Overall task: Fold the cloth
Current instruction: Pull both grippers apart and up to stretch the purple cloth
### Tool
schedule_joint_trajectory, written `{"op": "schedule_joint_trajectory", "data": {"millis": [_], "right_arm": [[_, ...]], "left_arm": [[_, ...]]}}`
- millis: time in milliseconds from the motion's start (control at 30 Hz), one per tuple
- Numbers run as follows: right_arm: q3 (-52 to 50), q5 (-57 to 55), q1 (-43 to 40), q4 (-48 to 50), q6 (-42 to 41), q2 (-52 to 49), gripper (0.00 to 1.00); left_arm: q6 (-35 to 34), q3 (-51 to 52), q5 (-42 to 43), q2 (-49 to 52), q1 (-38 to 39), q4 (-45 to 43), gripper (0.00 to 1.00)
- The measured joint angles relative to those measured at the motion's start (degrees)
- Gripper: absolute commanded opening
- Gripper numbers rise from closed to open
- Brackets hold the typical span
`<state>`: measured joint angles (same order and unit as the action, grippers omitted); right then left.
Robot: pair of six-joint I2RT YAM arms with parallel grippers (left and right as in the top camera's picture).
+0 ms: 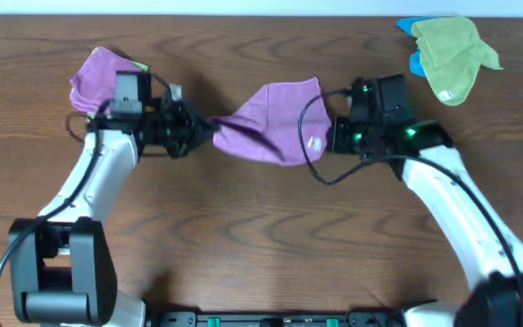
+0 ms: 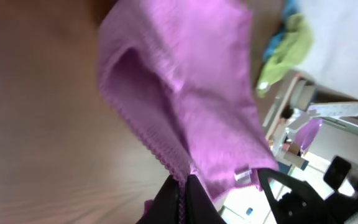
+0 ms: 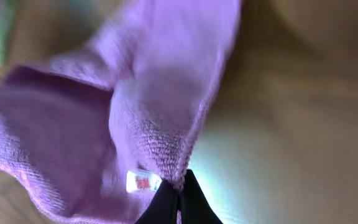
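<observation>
Grip: left gripper (image 1: 210, 129) clamped on cloth (image 1: 271, 118) | right gripper (image 1: 327, 139) clamped on cloth

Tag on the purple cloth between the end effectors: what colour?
White tag with small red print, on the cloth edge; right wrist view shows it best.

Nothing legible anywhere. Only a small white fabric tag (image 3: 143, 182) at the right end of the lilac-purple microfibre cloth (image 3: 166, 81), marked with red print too blurred to read. From overhead, plain white, any lettering too small to tell.
</observation>
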<state>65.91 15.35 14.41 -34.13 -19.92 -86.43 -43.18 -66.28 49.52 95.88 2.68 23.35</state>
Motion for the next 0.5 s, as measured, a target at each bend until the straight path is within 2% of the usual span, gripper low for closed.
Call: {"op": "schedule_joint_trajectory", "data": {"millis": [233,500], "right_arm": [[2.99,-1.97,0.00,8.52,0.00,1.46,0.01],[11.04,-5.38,-0.09,12.52,0.00,-6.10,0.01]], "left_arm": [[-0.76,-10.16,-5.03,-0.85,0.00,-1.73,0.06],[-4.44,-11.23,-11.91,-0.79,0.13,-14.56,0.06]]}}
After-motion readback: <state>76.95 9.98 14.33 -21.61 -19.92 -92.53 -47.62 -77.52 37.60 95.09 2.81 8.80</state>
